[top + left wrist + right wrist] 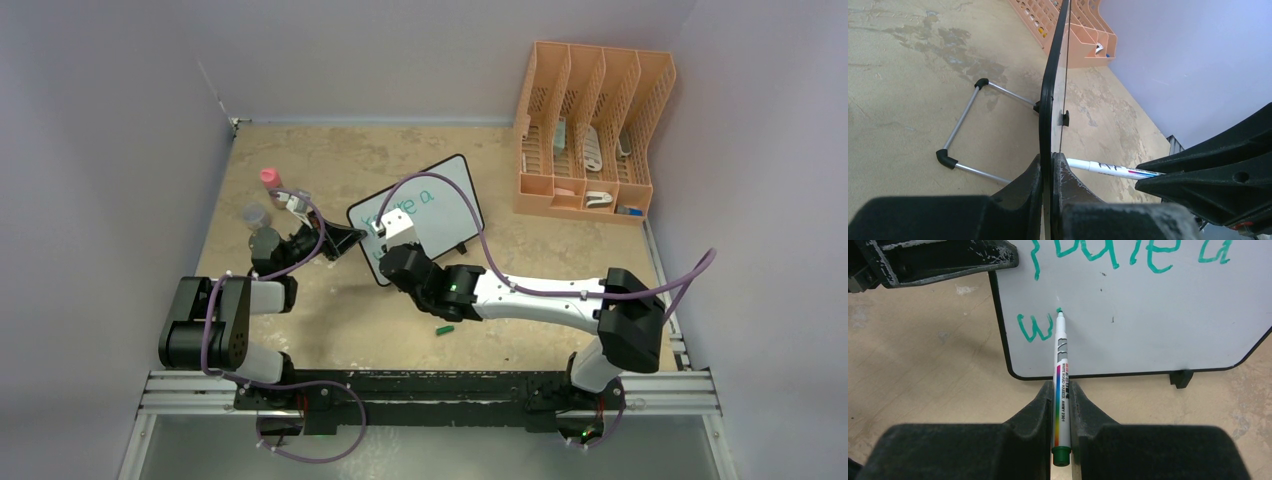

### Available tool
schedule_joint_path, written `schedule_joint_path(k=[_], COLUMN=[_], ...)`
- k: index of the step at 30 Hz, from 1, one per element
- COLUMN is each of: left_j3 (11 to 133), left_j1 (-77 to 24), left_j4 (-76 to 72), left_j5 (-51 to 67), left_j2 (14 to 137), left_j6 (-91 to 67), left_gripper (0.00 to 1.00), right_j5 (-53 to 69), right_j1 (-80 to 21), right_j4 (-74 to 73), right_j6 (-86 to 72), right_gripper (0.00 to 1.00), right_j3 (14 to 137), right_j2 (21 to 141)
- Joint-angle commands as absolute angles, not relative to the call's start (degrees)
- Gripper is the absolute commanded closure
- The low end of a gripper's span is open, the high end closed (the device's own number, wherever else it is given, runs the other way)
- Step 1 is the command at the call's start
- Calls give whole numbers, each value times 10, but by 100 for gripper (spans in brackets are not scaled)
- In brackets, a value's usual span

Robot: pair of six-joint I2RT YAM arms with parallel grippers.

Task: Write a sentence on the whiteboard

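Note:
The whiteboard (pixel 432 203) stands tilted mid-table, black-framed, white face toward the arms. My left gripper (pixel 353 236) is shut on its left edge; in the left wrist view the jaws (pixel 1050 161) pinch the black frame (pixel 1047 100) seen edge-on. My right gripper (pixel 1062 388) is shut on a white marker (pixel 1062 371) with a green end, its tip touching the board (pixel 1158 325). The sentence (pixel 1128 252) is teal lettering: an upper line cut off by the frame top, and a lower line beginning "w" (pixel 1034 328) just left of the tip. The marker (pixel 1108 168) also shows right of the board's edge in the left wrist view.
An orange file rack (pixel 590 130) stands at the back right. A small green cap (pixel 444 328) lies on the table near the right forearm. A pink-capped bottle (pixel 270 178) and grey-lidded jars (pixel 256 215) sit left of the board. The board's wire stand (pixel 963 125) rests behind it.

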State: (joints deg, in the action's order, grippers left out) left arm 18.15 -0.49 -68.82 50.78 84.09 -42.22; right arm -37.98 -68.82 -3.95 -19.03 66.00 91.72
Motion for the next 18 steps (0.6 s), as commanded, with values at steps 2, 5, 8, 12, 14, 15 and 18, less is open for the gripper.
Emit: schedule_joint_path(k=[2, 5, 8, 12, 14, 15, 18], left_j3=[194, 194, 194, 195, 195, 195, 195], left_j1=[-2, -2, -2, -2, -2, -2, -2], left_j4=[-705, -705, -705, -704, -704, -704, -703], left_j5=[509, 510, 510, 510, 510, 510, 510], left_j2=[832, 831, 831, 831, 831, 831, 831], left_j6=[-405, -405, -405, -405, -405, -405, -405], left_gripper=[100, 100, 100, 100, 100, 100, 100], right_j5=[-395, -394, -392, -385, -382, -382, -381], right_j1=[-683, -683, -683, -683, -683, -683, -683], right_j4=[-27, -32, -31, -30, -31, -30, -30], right_j6=[-194, -195, -197, -198, -198, -199, -199], right_gripper=[100, 100, 100, 100, 100, 100, 100], right_j3=[652, 650, 645, 644, 644, 643, 644], right_j2=[885, 883, 879, 878, 879, 879, 881])
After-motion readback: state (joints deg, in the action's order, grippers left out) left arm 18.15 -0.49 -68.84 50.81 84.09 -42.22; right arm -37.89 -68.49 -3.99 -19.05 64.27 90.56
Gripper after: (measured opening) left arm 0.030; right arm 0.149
